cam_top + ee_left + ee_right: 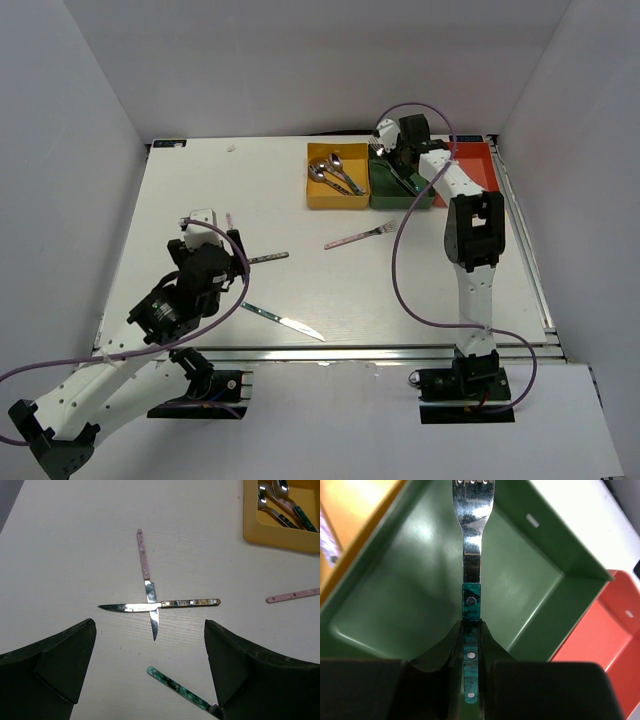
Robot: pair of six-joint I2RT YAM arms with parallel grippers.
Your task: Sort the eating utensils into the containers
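Opens freely on bare worktop [60, 540] around the crossed knives [152, 602], barred only by a teal-handled knife [182, 692] near them (beside the wide-spread left end effector [149, 630]). Narrows between the walls of the green bin [530, 580] around the right end effector [471, 627] clamping a fork [471, 530].

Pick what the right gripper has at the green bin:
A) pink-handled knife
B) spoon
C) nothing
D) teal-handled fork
D: the right wrist view shows the right gripper shut on the handle of the teal-handled fork, with its tines pointing out over the green bin.
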